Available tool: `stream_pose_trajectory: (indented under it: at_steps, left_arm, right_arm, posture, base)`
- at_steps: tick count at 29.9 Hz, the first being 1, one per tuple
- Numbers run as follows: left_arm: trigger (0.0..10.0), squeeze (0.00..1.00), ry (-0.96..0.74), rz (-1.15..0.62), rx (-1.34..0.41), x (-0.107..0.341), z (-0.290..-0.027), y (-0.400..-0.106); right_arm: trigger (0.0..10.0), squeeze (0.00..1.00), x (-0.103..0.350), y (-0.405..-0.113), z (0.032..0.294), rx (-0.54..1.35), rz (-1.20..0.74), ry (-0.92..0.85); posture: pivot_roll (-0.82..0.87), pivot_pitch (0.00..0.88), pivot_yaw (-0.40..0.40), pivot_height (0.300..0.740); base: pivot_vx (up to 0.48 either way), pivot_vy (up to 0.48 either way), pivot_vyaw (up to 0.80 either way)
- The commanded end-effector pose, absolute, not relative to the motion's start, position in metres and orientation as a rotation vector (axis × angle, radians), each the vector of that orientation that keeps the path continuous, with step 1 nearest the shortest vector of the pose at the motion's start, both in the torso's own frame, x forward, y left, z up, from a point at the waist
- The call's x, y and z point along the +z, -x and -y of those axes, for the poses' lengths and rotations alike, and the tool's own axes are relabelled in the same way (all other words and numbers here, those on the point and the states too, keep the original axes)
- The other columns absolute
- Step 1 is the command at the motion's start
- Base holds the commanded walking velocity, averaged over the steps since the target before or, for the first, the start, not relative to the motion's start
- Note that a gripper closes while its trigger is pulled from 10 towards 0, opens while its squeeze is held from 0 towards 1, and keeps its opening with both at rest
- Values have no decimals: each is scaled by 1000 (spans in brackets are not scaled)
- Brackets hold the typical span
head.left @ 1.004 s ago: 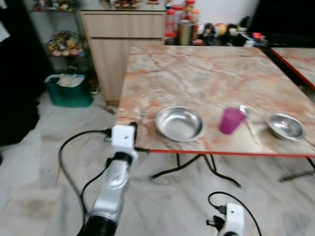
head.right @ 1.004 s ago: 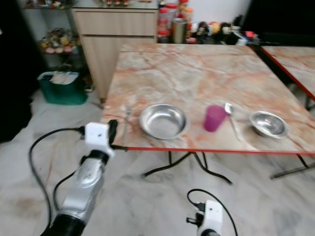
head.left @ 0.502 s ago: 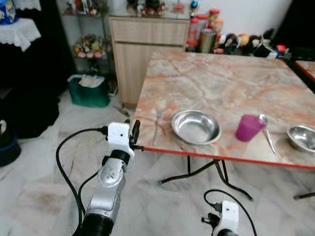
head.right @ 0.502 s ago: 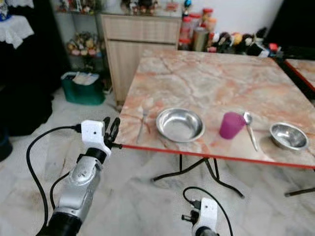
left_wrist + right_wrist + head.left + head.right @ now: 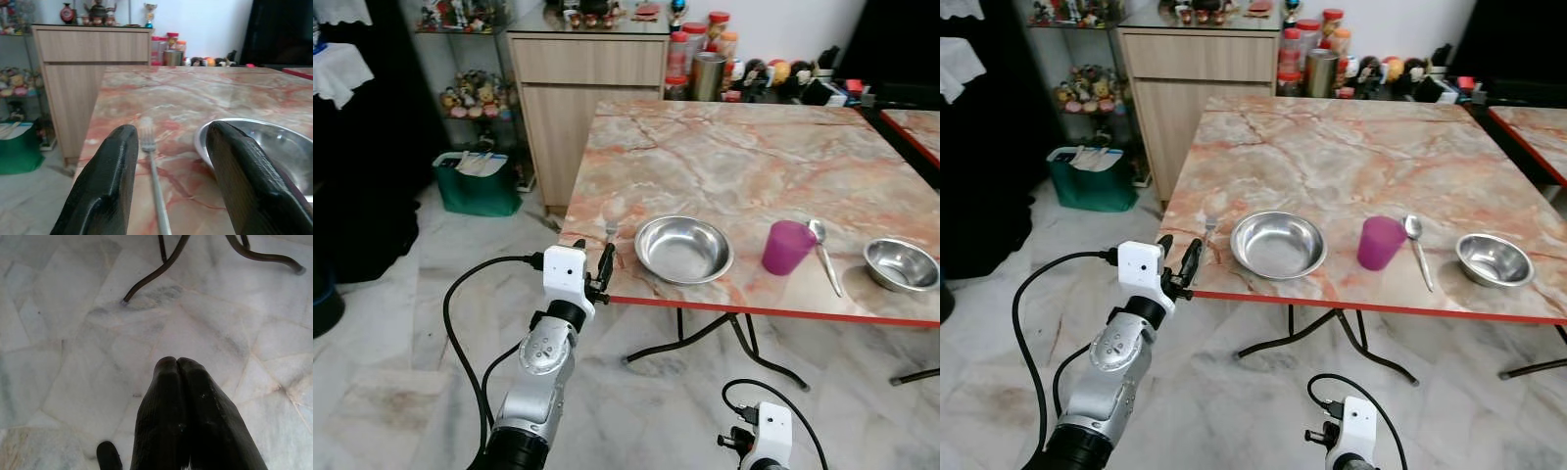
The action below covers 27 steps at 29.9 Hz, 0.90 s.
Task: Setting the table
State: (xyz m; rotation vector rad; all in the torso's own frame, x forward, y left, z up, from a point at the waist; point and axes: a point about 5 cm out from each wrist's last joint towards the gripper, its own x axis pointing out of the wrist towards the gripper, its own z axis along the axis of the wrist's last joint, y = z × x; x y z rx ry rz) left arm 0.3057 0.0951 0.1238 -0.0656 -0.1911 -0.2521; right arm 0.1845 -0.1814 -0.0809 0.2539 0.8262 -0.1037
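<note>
Steel catches the light along the near edge of the pink-veined marble table with the red rim [image 5: 724, 147]: a thin silver fork [image 5: 152, 161] lies just beside a wide, shallow stainless-steel bowl [image 5: 683, 249], and the left gripper [image 5: 171, 147] sits at the table edge with its black fingers [image 5: 105, 181] spread to either side of the fork's handle, not touching it. In my judgement the main risk is the fork itself; it is flat against smooth stone, so fingers that close too high would slide over it, and a nudge from one finger could skate it toward the bowl or off the rim onto the white marble floor [image 5: 73, 382]. The bowl's rim is also close to one finger, so a wide approach could knock it. Further along stand a magenta plastic cup [image 5: 786, 247], a silver spoon [image 5: 822, 252] just beside it, and a smaller stainless-steel bowl [image 5: 901, 264] near the front edge, at the right. Both bowls look empty; the cup's inside cannot be made out. The right gripper [image 5: 178, 367] hangs idle over the floor, its fingers pressed together.
</note>
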Motion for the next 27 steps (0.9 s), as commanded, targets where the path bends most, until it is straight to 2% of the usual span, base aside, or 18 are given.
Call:
stream_pose_trajectory:
  at_steps: [1, 12, 13, 14, 20, 23, 27]
  left_arm:
    - [10000, 1000, 80, 162, -258, 119, -95, -304]
    - [10000, 1000, 73, 116, -283, 111, -91, -302]
    - [10000, 149, 71, 103, -266, 109, -93, -303]
    - [10000, 0, 70, 94, -254, 108, -94, -303]
    - [10000, 0, 76, 96, -236, 109, -98, -305]
    - [10000, 0, 89, 95, -229, 111, -98, -307]
    - [10000, 0, 91, 94, -216, 112, -100, -308]
  right_arm:
    - [10000, 0, -80, -186, 183, -103, -828, -246]
    - [10000, 0, -81, -185, 183, -98, -831, -242]
    - [10000, 0, -81, -185, 183, -98, -832, -242]
    - [10000, 0, -81, -185, 183, -98, -833, -242]
    - [10000, 0, -82, -183, 182, -102, -845, -244]
    - [10000, 0, -82, -184, 182, -103, -844, -251]
    - [10000, 0, -80, -185, 183, -105, -825, -246]
  posture:
    - [36, 0, -21, 740]
    - [33, 0, -15, 740]
    - [32, 0, -15, 740]
    - [32, 0, -15, 740]
    - [29, 0, -11, 740]
    - [29, 0, -16, 740]
    - [30, 0, -18, 740]
  base:
    - [0, 0, 0]
    - [0, 0, 0]
    - [0, 0, 0]
    - [0, 0, 0]
    - [0, 0, 0]
    - [0, 0, -513]
    - [244, 0, 0]
